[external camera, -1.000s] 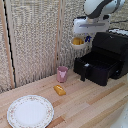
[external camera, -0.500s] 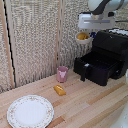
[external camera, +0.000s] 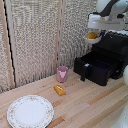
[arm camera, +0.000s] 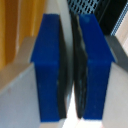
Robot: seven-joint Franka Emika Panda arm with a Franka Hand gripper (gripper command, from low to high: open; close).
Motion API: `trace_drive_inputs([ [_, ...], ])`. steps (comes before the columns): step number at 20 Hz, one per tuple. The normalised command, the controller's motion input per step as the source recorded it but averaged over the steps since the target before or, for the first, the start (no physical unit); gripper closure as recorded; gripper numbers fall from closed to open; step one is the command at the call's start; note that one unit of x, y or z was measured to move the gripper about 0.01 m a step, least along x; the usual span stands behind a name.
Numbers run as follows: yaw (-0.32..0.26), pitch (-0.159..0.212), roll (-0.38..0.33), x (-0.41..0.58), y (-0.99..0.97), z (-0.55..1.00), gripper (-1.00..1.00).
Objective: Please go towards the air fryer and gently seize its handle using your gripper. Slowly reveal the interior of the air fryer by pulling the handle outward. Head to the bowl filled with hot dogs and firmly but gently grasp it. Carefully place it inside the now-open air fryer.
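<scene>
wooden table (external camera: 95, 107); tool (external camera: 94, 34) holding bowl (external camera: 92, 36)

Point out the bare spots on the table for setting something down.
Bare wood lies between the patterned plate and the orange bun-like piece, and along the near edge before the air fryer. It is crowded around the pink cup and the open drawer.

Exterior view: you look down from above across the wooden table (external camera: 85, 107) toward the screen (external camera: 35, 40). Wrist view: pressed close against the blue fingertips (arm camera: 52, 65); shared area cannot be told
</scene>
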Motion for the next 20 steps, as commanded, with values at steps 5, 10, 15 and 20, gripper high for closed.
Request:
trace_drive_inputs([
  [5, -0.106, 0.014, 0.035, 0.397, -0.34, -0.24, 1.00],
  [10, -0.091, 0.040, 0.009, 0.092, -0.43, -0.17, 1.00],
  [15, -0.089, 0.060, 0.000, 0.018, -0.37, -0.24, 1.00],
  [20, -0.061, 0.080, 0.013, 0.107, -0.07, -0.42, 1.00],
])
